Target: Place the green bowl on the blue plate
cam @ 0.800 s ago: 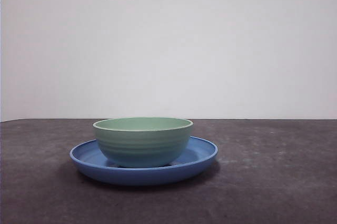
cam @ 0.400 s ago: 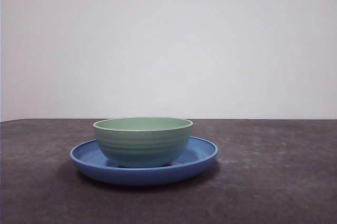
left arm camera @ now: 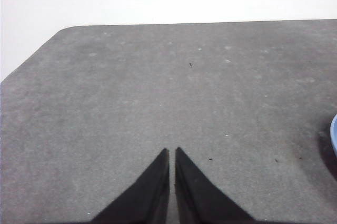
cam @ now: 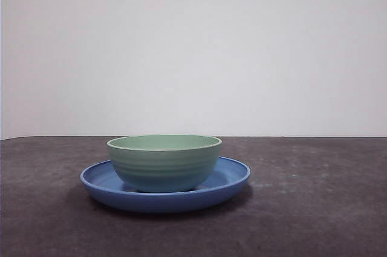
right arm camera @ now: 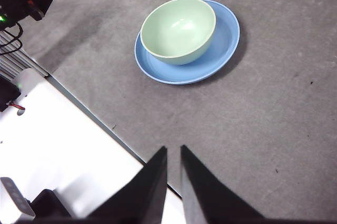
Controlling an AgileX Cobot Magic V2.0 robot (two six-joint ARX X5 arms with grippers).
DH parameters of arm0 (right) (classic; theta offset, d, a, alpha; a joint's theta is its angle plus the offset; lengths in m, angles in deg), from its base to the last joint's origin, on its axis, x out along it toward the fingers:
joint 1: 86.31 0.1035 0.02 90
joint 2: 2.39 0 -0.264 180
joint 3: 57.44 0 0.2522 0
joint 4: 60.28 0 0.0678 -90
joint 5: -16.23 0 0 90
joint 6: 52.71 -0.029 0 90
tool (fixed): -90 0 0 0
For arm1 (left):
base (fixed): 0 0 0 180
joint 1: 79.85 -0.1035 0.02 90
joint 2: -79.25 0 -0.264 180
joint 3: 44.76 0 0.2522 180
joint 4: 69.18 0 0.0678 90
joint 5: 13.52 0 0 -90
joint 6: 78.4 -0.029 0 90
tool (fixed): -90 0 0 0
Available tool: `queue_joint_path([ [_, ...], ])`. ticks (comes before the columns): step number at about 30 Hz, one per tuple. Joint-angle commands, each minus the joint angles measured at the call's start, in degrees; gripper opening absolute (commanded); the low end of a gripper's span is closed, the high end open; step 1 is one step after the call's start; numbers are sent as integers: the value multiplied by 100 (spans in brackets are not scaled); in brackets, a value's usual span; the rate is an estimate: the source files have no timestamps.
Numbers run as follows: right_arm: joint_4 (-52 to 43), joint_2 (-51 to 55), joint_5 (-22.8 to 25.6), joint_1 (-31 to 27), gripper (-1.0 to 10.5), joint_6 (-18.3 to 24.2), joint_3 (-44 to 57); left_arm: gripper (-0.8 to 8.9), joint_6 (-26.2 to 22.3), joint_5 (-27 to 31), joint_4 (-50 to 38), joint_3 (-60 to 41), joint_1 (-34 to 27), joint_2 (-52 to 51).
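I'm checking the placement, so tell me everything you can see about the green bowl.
The green bowl is pale mint, glossy, faintly ribbed outside, with a lighter rim. It is empty and stands upright inside the blue plate, off-centre toward one side, resting on the plate alone. No gripper touches it.

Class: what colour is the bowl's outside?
Pale mint green, faintly ribbed; the green bowl shows it best in front view.
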Motion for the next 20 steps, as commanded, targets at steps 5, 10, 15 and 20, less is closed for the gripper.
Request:
queue_joint_path([
  [5,-57,-15,0,42,38,48,-39,19,155,28,52,-120,-20,-55],
  [10,-57,-15,0,42,38,48,-39,19,697,61,52,-120,-20,-70],
  [15,-57,-15,0,42,38,48,-39,19,623,105,52,-120,-20,-70],
  [20,-57,-15,0,42,38,48,-39,19,627,103,46,-118,-20,-70],
])
